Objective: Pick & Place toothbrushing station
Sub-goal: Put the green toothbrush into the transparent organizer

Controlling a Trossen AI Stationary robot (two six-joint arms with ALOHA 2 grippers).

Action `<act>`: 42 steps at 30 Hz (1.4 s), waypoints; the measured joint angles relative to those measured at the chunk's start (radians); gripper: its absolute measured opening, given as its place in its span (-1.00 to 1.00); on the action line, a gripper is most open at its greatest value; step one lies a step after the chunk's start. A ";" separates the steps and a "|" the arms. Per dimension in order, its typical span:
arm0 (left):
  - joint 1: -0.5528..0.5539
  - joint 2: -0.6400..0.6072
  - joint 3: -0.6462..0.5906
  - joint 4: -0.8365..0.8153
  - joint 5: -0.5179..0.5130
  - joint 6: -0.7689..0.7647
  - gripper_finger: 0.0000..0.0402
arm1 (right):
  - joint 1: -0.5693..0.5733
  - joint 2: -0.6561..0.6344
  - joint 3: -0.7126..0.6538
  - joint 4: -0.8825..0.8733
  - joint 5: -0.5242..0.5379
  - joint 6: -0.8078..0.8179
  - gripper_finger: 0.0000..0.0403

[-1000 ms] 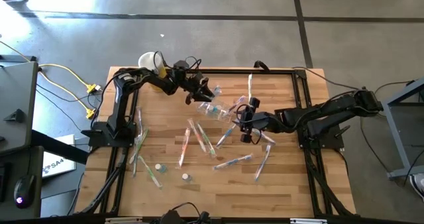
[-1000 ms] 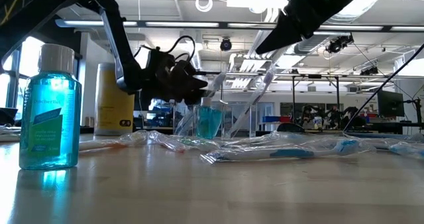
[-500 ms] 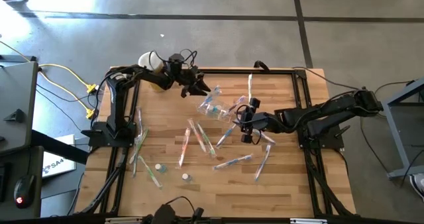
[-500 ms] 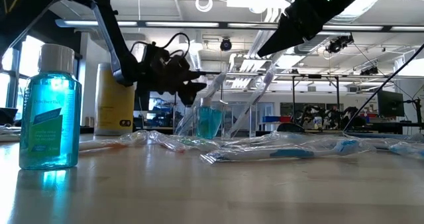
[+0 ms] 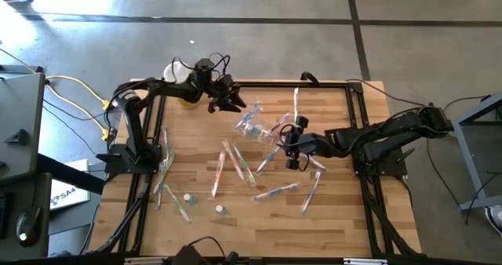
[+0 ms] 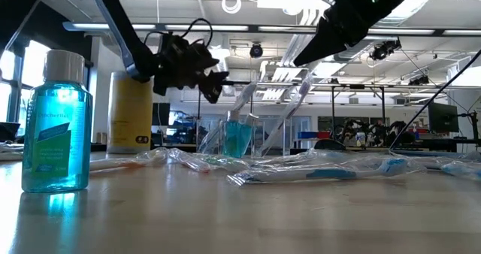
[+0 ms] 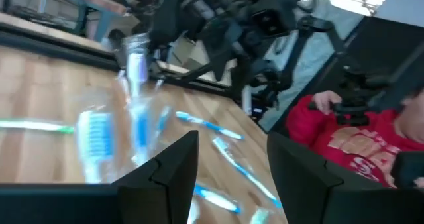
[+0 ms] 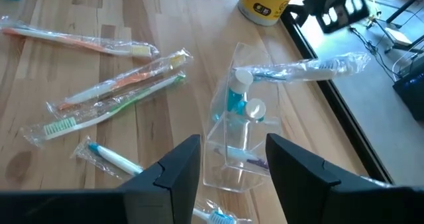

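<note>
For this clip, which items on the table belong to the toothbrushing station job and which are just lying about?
Job items:
- clear plastic holder cup
- wrapped pastel toothbrushes
- empty left gripper, right gripper

Lying about:
- yellow cylinder with white cap
- blue liquid bottle with white cap

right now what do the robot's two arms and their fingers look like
Both arms are dark, nearly black, built of jointed segments on black frame bases at the table's sides. The left arm carries looping black cables near its wrist, and yellow cables trail off beside its base. The right arm looks the same. Each ends in two flat, dark, squared-off fingers, matte and unmarked; the right one's fingers match.
</note>
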 joint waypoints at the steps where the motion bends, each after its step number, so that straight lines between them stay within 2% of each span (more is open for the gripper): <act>1: 0.000 -0.015 0.000 -0.017 0.002 0.000 -0.13 | 0.000 0.000 0.000 -0.011 0.000 0.010 -0.19; 4: -0.001 -0.061 0.000 -0.092 0.005 0.009 -0.13 | 0.003 0.000 0.000 -0.050 0.001 0.029 -0.19; 11: -0.001 -0.182 0.000 -0.333 0.021 0.178 -0.13 | 0.025 -0.011 0.000 -0.159 0.009 0.107 -0.19; 20: -0.036 -0.295 0.000 -0.689 -0.059 0.379 -0.13 | -0.011 -0.042 -0.001 -0.497 0.023 0.451 -0.19; 24: -0.075 -0.296 0.000 -0.874 -0.061 0.464 -0.13 | -0.098 -0.045 -0.001 -0.513 0.091 0.539 -0.19; 31: -0.135 -0.309 0.000 -1.126 -0.081 0.636 -0.13 | -0.344 -0.044 -0.001 -0.504 0.074 0.591 -0.19; 36: -0.172 -0.344 0.000 -1.246 -0.099 0.722 -0.13 | -0.510 -0.018 0.000 -0.418 -0.067 0.526 -0.19; 42: -0.261 -0.368 -0.012 -1.288 -0.093 0.788 -0.13 | -0.593 0.071 -0.029 -0.211 -0.199 0.464 -0.19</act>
